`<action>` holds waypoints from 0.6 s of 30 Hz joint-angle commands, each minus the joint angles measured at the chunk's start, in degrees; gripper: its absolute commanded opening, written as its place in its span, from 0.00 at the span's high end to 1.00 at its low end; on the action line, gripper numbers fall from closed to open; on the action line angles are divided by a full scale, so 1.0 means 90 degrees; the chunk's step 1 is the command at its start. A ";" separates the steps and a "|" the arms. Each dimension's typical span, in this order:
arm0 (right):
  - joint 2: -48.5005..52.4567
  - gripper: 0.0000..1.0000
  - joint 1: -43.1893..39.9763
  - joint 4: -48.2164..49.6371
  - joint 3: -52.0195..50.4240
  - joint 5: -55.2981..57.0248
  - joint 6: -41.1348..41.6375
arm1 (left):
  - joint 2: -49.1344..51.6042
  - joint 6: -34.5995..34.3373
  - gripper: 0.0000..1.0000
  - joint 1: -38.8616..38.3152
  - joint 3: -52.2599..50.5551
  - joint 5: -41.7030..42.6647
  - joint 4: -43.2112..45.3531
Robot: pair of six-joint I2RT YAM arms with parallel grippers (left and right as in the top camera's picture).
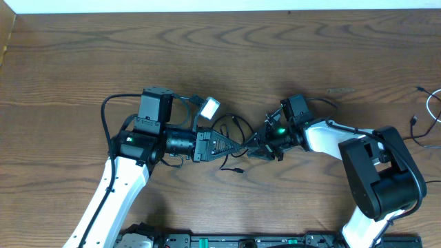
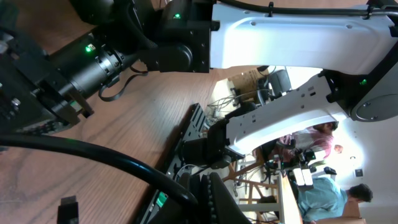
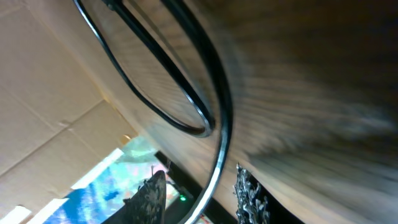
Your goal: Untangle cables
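**Right Gripper Over Black Cable at Middle of Table**

Found the black cable [image 1: 233,126] looped loosely at the middle of the table [image 1: 69,69], between left gripper [image 1: 238,146] and right gripper [image 1: 256,148]. Saw right fingers [image 3: 249,196] spread apart, cord running between them. Saw the left fingers closed. Spotted 1 white cable [image 1: 432,103] at the table's right edge.

A brown wooden desk [image 1: 83,62] with bold, wavy grain fills the overhead view. Near its middle, a thin black cord [image 1: 238,118] lies in loose loops on the wood, with a small plug end [image 1: 236,170] resting toward the near edge. Well apart, at the desk's right edge, lie a thin white cord [image 1: 430,103] in a curve and a second black cord [image 1: 413,121] just beside it.
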 commanded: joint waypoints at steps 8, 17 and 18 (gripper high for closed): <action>0.0044 0.70 0.0347 0.0418 -0.0155 0.0189 0.1069 | -0.0027 0.0109 0.92 0.0015 -0.0017 0.0148 0.0075; 0.0044 0.84 0.0831 0.0712 -0.0155 0.0971 0.1450 | -0.0027 0.0109 0.92 0.0015 -0.0017 0.0121 0.0070; 0.0044 0.84 0.0857 0.0767 -0.0155 0.1061 0.1401 | -0.0027 0.0109 0.92 0.0015 -0.0017 0.0121 0.0073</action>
